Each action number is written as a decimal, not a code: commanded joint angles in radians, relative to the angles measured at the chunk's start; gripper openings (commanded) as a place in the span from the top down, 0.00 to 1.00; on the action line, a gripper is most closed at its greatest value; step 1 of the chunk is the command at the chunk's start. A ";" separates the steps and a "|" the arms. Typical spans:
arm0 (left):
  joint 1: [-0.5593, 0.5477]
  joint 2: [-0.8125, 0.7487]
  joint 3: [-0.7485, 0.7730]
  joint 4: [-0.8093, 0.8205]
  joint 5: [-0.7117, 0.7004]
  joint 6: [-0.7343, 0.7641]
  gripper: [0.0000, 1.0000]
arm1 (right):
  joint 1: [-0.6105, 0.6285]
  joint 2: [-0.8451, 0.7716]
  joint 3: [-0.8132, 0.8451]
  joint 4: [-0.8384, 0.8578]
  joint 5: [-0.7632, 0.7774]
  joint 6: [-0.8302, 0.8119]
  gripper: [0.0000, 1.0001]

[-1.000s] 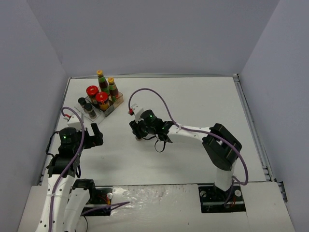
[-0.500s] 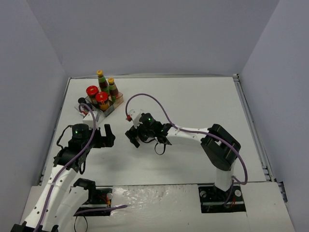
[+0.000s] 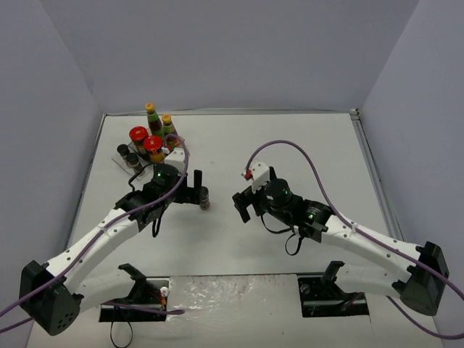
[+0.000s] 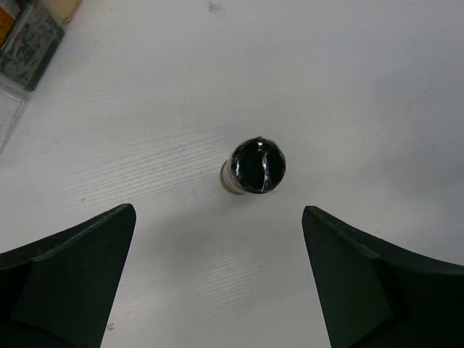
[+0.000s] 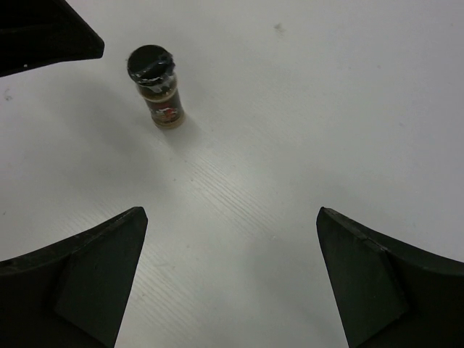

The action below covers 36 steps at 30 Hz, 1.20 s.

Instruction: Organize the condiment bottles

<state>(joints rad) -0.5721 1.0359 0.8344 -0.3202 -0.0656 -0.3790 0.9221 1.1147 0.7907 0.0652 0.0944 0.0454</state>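
Note:
One black-capped spice jar [image 3: 204, 197] stands upright alone on the white table. My left gripper [image 3: 193, 188] is open just left of it. In the left wrist view the jar's cap [image 4: 258, 165] sits ahead of the open left gripper [image 4: 219, 212], untouched. My right gripper [image 3: 243, 199] is open and empty, a short way right of the jar. In the right wrist view the jar [image 5: 158, 88] stands well ahead of the right gripper [image 5: 232, 212]. Two yellow-capped sauce bottles [image 3: 151, 117], two red-lidded jars [image 3: 139, 136] and two spice jars [image 3: 124, 152] stand on the rack.
The stepped rack [image 3: 168, 162] sits at the table's back left corner, close behind my left arm. Its edge [image 4: 9, 109] shows at the top left of the left wrist view. A left finger [image 5: 43, 32] shows in the right wrist view. Grey walls surround the table.
My right gripper has opened, left the spice jar standing and drawn back to the right. My left arm has swung in from the left up to the jar, staying open.

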 commanded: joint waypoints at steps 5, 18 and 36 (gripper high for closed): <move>-0.075 0.257 0.189 0.040 -0.195 -0.009 0.03 | -0.052 -0.228 -0.034 -0.106 0.145 0.148 0.00; -0.140 0.398 0.253 -0.002 -0.206 -0.069 0.19 | -0.062 -0.233 -0.028 -0.145 0.149 0.143 0.00; -0.152 0.356 0.325 -0.112 -0.279 -0.100 0.97 | -0.076 -0.258 -0.042 -0.145 0.144 0.136 0.00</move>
<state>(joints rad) -0.7254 1.4845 1.0615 -0.3929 -0.2777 -0.4712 0.8525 0.8683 0.7401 -0.1246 0.2132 0.1833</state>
